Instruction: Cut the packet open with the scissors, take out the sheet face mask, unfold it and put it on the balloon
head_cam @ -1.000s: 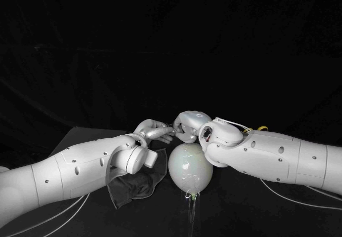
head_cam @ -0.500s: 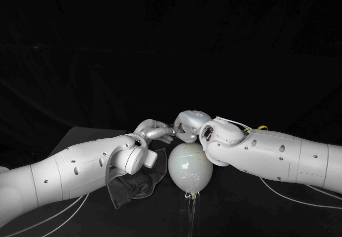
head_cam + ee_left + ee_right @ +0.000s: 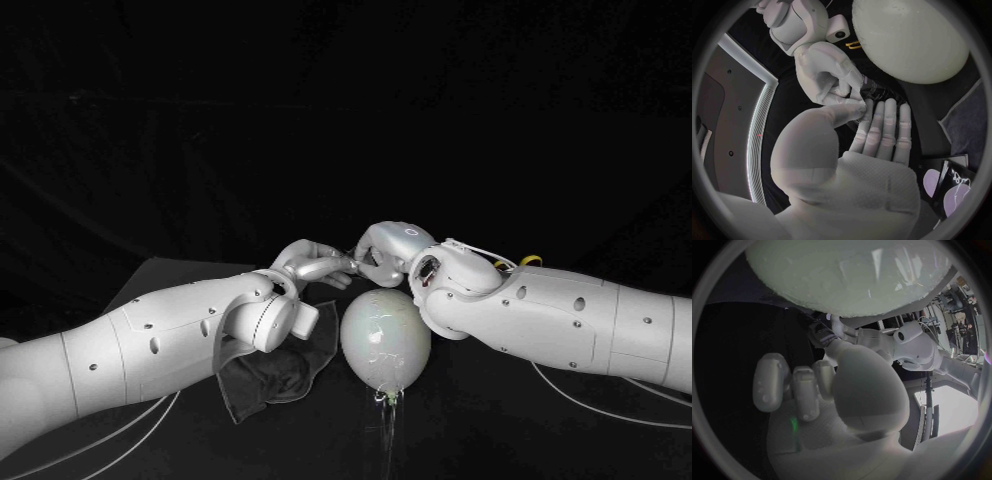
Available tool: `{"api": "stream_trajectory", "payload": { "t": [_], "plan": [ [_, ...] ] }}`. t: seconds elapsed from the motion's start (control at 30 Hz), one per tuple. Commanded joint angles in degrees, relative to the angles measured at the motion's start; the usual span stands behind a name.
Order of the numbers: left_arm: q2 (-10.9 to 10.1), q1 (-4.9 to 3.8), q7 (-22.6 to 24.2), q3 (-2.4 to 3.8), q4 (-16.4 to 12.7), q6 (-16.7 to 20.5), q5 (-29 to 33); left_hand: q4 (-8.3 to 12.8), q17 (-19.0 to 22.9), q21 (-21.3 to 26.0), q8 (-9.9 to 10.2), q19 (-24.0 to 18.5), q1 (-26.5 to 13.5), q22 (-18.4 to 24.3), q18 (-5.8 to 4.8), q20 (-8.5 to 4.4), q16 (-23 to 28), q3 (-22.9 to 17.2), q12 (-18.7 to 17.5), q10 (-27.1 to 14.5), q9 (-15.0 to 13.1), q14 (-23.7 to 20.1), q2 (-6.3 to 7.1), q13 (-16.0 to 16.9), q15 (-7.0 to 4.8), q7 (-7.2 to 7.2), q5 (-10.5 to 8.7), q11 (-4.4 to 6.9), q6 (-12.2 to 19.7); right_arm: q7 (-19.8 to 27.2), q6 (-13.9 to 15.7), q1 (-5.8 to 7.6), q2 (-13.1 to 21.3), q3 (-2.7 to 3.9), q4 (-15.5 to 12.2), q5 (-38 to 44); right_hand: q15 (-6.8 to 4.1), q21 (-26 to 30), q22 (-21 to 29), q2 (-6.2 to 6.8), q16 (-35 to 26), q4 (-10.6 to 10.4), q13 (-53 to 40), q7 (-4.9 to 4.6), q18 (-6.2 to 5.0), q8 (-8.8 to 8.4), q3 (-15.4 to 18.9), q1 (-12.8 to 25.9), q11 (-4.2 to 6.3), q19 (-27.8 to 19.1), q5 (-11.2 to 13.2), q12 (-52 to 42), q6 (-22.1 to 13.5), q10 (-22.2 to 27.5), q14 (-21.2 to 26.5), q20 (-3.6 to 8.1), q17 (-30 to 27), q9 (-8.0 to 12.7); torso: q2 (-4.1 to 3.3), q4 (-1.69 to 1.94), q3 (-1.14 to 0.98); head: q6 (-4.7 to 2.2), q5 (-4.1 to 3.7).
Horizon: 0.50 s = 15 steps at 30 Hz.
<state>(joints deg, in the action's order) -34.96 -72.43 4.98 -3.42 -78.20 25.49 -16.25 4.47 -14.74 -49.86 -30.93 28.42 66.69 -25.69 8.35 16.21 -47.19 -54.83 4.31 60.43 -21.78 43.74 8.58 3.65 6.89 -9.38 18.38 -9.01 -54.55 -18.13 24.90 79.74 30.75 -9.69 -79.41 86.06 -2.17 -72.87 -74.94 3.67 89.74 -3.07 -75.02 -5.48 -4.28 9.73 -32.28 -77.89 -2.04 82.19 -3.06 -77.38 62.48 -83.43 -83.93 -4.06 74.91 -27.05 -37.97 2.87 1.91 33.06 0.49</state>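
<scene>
Lying beside the left hand, wrist view: packet.

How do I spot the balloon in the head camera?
Start where the left hand and right hand meet in the middle of the head view. Just nearer the robot, between the two wrists, is the balloon. It is the pale, smooth egg shape; the dark sheet beside it, under the left wrist, is crumpled.
</scene>
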Motion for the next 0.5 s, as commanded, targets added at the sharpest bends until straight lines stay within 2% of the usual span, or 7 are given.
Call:
{"api": "stream_trajectory", "payload": {
  "t": [0.03, 0.27, 0.5],
  "plan": [
    [0.09, -0.08, 0.54, 0.06, 0.0, -0.8, -0.58, -0.18, 0.09, -0.34, -1.66, -0.4, 0.42, -0.08, 0.31, 0.17, -0.34, -0.16, -0.4, 0.37, -0.17, 0.18, -0.04, -0.04, -0.13, 2.13, 0.19, 0.18, -2.4, 1.53, 4.05, 0.05, 0.39, 0.06, -0.69, -0.31, -0.33, -0.18, -8.2, -0.3, 0.26, 0.37, -8.53, 0.04, 0.69, 0.21, -0.12, -0.03, 1.09, 0.07, 0.28, -0.11, 0.55, -2.23, -6.07, 0.26, 15.09, -0.16, -0.01, -0.05, 0.01, 0.08, 0.06],
    [0.0, -0.09, -0.34, 0.05, 0.39, -0.56, -0.68, -0.2, 0.1, -0.42, -1.77, -0.43, 0.42, -0.11, 0.32, 0.19, -0.41, -0.19, -0.41, 0.42, -0.18, 0.21, 0.0, -0.05, -0.23, 1.81, 0.19, 0.36, -2.33, 1.89, 6.88, 0.06, 1.78, 0.08, -2.65, -0.66, -0.37, -0.41, -8.3, -0.27, 0.26, 0.39, -8.49, 0.07, 0.75, 0.32, -0.15, -0.01, 1.12, 0.18, 0.28, -0.03, 0.62, -2.2, -6.07, 0.29, 15.09, -0.2, -0.03, -0.05, -0.07, 0.18, 0.26],
    [-0.09, -0.1, -1.35, 0.05, 0.86, -0.28, -0.85, -0.32, 0.13, -0.54, -1.99, -0.49, 0.36, -0.13, 0.31, 0.22, -0.54, -0.22, -0.43, 0.51, -0.21, 0.26, 0.07, -0.05, -0.41, 1.2, 0.14, 0.68, -2.18, 3.9, 13.32, 0.1, 4.19, 0.24, -5.99, -3.19, -0.44, -0.95, -8.53, -0.18, 0.26, 0.47, -8.53, 0.11, 0.86, 0.46, -0.21, 0.0, 1.18, 0.44, 0.27, -0.13, 0.69, -2.25, -6.07, 0.33, 15.09, -0.26, 0.0, -0.05, -0.02, 0.15, 0.45]
  ]
}}
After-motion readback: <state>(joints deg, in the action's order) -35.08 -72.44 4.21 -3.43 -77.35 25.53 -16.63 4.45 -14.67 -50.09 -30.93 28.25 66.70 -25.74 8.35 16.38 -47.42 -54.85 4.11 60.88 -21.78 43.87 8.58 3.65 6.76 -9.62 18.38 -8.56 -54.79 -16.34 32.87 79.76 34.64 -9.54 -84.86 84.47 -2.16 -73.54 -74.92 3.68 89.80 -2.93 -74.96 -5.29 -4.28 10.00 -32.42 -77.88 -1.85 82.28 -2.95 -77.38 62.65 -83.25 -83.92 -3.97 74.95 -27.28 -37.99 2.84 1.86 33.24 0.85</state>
